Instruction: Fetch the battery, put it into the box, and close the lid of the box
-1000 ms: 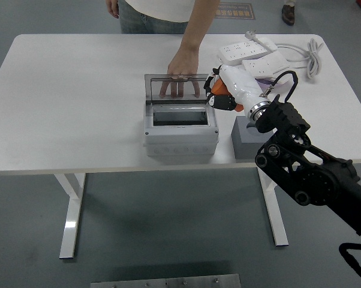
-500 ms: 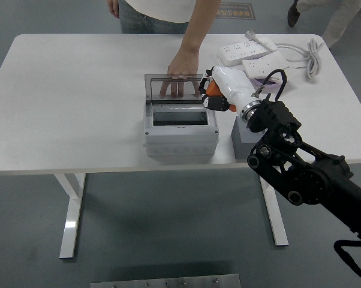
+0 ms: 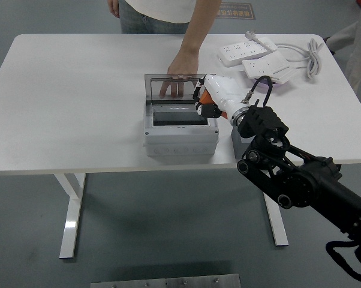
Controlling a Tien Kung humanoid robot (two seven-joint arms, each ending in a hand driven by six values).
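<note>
You're looking down on a white desk point(image 3: 78, 108) with white legs point(image 3: 72, 213), standing on a grey-blue floor point(image 3: 168, 234). A metal plate point(image 3: 165, 281) lies at the bottom edge; a red floor sign point(image 3: 235, 11), perhaps lettered, sits beyond the desk.

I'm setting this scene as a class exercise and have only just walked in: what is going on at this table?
The robot's right hand holds an orange and black object, apparently the battery, at the right rim of the open grey box. A person's hand on the far side rests on the clear lid, which stands upright. The battery is not yet inside and the lid is not yet closed. A grey block sits right of the box, and power strips lie at the far right.
</note>
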